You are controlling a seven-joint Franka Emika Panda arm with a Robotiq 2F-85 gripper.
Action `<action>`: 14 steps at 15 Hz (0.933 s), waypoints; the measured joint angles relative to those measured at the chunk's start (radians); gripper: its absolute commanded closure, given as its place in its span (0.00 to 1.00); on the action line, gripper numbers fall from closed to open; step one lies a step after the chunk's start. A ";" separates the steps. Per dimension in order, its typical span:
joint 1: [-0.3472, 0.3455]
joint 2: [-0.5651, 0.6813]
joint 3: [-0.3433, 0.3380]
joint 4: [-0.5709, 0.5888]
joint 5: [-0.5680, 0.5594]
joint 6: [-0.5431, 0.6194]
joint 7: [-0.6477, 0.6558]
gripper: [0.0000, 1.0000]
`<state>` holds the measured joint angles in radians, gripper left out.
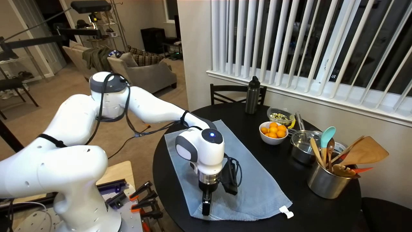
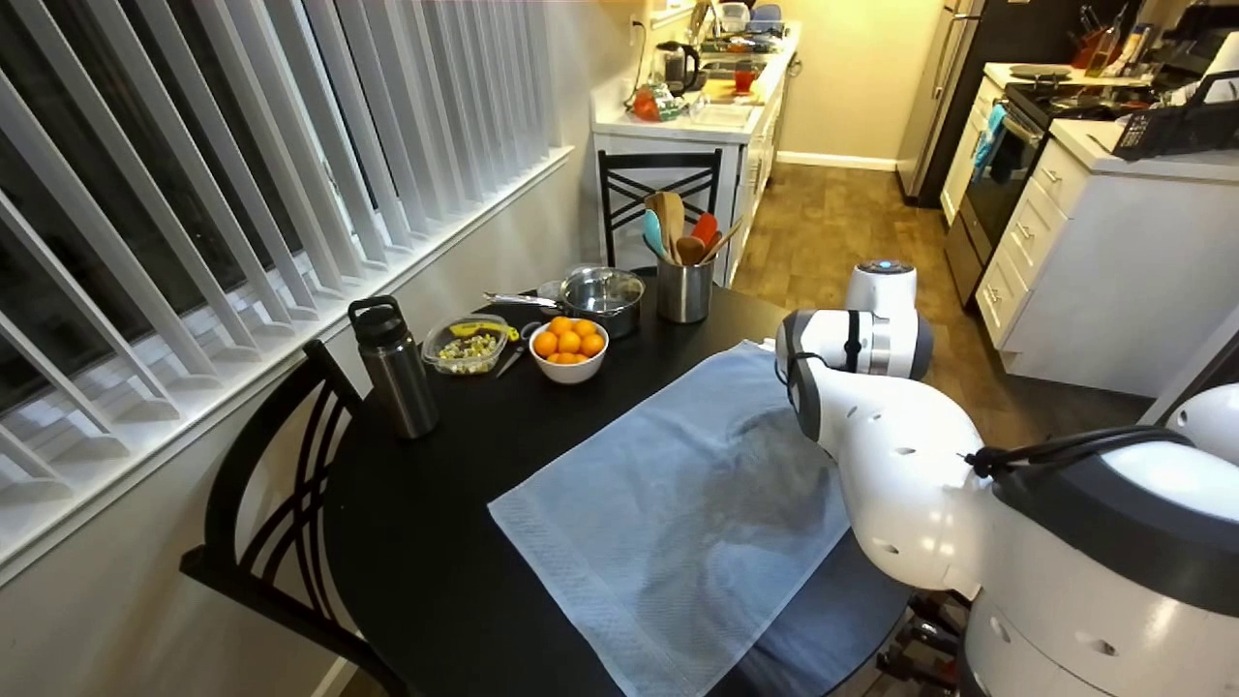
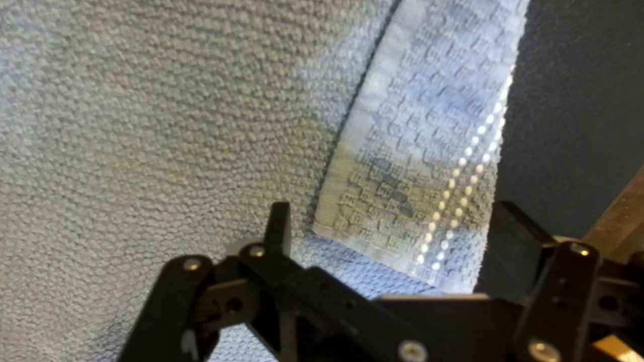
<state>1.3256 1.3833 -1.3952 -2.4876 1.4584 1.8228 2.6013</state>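
A blue-grey towel point(image 1: 257, 187) lies spread on the round black table; it also shows in an exterior view point(image 2: 639, 552). My gripper point(image 1: 206, 206) points down over the towel's near corner. In the wrist view the gripper point(image 3: 395, 226) is open, with its fingers wide apart. The towel fills most of the wrist view, and its hemmed, folded-over edge point(image 3: 427, 125) with two rows of light stitches lies between the fingers. The right finger is over the dark tabletop just past the edge. I cannot tell whether either finger touches the cloth. A white tag point(image 1: 286, 212) sticks out from the towel's corner.
A white bowl point(image 1: 273, 140) of oranges, a clear food container point(image 1: 273, 111), a steel pot point(image 1: 302, 156) and a steel utensil holder point(image 1: 326, 185) stand along the table's window side. A steel bottle point(image 1: 252, 98) stands near a black chair point(image 2: 281, 523).
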 measured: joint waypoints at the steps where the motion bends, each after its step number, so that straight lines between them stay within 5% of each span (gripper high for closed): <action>1: -0.004 0.006 0.000 0.004 0.000 -0.001 0.000 0.00; 14: -0.074 0.073 0.023 0.053 0.000 -0.068 0.000 0.00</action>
<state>1.2520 1.4566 -1.3721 -2.4341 1.4586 1.7547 2.6013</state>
